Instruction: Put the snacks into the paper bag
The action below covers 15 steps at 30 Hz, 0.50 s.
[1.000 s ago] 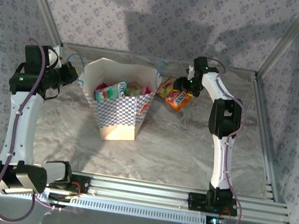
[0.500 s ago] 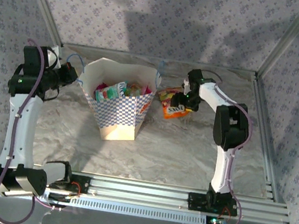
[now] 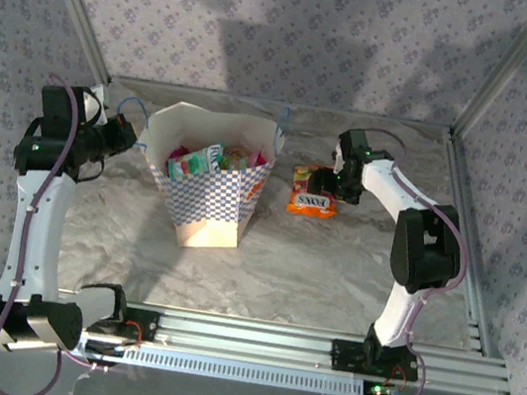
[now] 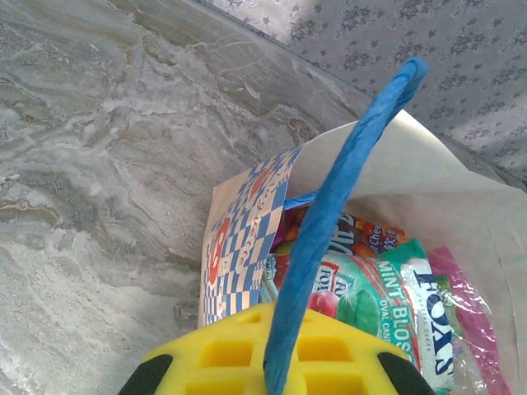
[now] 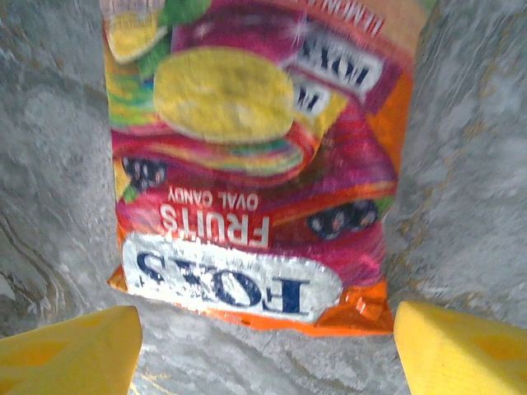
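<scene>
I find several packets (image 4: 387,288) already inside the paper bag (image 3: 204,208); one orange packet (image 5: 247,164) lies on the table (image 3: 333,264) beside it, unbagged. The right gripper (image 5: 268,350) stands with jaws apart astride it; the left gripper (image 3: 122,130) clamps the bag's blue handle (image 4: 329,222).

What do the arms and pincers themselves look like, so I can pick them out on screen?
The left arm and right arm have slim white links and black joint housings, with purple cables looping along them. The left pincer and right pincer have bright yellow fingers. The left wrist view shows square recesses moulded into the yellow, flanked by black.
</scene>
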### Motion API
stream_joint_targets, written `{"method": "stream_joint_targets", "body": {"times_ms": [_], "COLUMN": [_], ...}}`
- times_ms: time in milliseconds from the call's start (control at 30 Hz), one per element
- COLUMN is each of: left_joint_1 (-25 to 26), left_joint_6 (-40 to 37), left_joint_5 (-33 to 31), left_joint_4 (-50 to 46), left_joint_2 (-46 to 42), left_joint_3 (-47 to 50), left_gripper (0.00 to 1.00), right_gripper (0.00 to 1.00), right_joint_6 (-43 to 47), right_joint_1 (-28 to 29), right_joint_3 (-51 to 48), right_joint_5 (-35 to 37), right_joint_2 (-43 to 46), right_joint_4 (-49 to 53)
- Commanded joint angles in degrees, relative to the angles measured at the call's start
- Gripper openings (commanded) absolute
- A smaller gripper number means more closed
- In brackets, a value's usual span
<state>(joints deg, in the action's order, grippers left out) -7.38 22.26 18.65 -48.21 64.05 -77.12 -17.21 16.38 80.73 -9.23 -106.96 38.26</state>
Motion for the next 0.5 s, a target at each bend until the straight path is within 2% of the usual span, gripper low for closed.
{"method": "stream_joint_targets", "body": {"times_ms": [0,467], "left_joint_1": [0.17,0.15], "left_joint_6": [-1.08,-1.17], "left_joint_5": [0.77,0.30], "left_joint_4": [-0.67,-1.05], "left_joint_2": [-1.21,-1.21], "left_joint_3": [0.44,0.13], "left_gripper": [0.00,0.00], "right_gripper": [0.84,0.88], "right_joint_6": [-0.89,-0.10], "right_joint_1": [-1.07,-1.96], "right_joint_3": [2.57,7.75], "right_joint_5": [1.26,-1.41], "right_joint_2": [-1.64,-9.51], "right_joint_4": [0.04,-1.34]}}
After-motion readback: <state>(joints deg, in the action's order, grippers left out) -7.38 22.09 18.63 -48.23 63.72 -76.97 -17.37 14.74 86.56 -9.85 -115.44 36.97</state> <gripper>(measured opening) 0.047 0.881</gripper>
